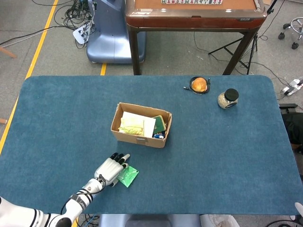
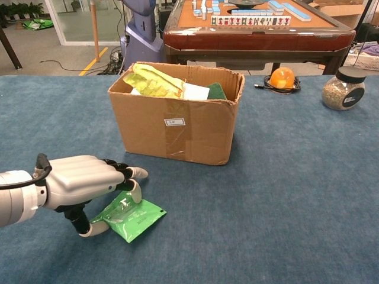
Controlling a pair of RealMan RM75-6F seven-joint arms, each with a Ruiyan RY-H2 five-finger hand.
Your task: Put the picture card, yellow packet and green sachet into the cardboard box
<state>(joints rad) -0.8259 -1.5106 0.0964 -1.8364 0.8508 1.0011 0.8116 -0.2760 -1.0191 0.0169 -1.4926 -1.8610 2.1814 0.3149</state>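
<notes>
While our left hand (image 2: 83, 189) pinches the near edge of the green sachet (image 2: 131, 216) lying under its fingers, we judge it light, floppy, slick; edge grip suits.

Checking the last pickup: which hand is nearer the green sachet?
Left. The left hand is on the green sachet, its thumb and fingers closing on its near-left edge. The right hand shows only in part, at the head view's lower right edge.
</notes>
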